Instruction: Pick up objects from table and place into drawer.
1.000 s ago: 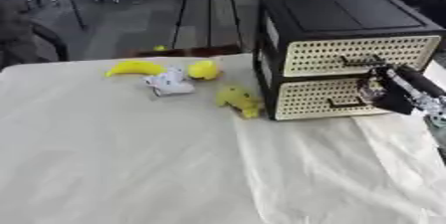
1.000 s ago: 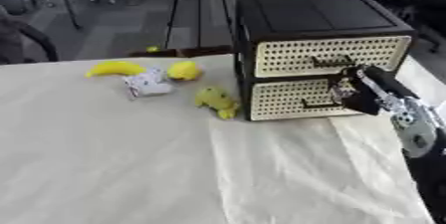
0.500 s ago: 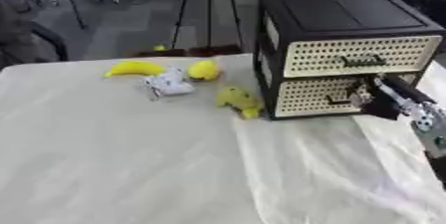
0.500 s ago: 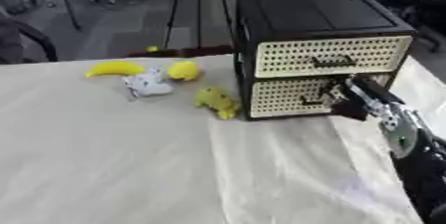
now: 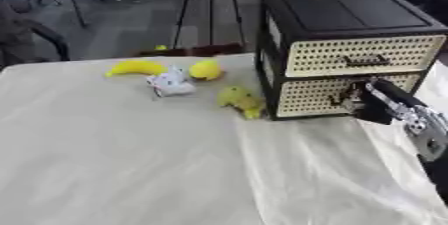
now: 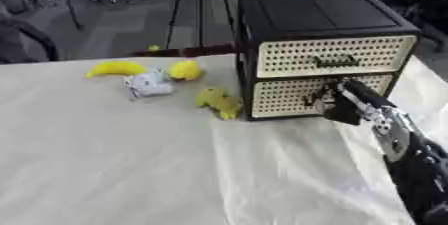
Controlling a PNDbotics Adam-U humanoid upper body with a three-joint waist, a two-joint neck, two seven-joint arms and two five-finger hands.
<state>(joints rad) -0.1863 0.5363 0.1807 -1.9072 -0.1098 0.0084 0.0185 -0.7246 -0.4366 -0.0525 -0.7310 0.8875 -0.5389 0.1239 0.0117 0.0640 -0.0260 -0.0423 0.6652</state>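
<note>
A pale cloth (image 5: 131, 159) covers the table. Beyond it, toward twelve o'clock, tripod legs (image 5: 210, 4) stand on grey floor (image 5: 122, 24).

You have one black drawer unit (image 5: 350, 49) at the upper right of the frame, with two drawers: one upper drawer (image 5: 363, 56) and one lower drawer (image 5: 311, 96). On the counter (image 5: 131, 159) you have four loose things: one banana (image 5: 136, 67), one round yellow fruit (image 5: 206, 69), one small white object (image 5: 171, 83), and one yellow-green lumpy thing (image 5: 242, 101). One robot hand (image 5: 372, 106) shows at the right of the frame.
</note>
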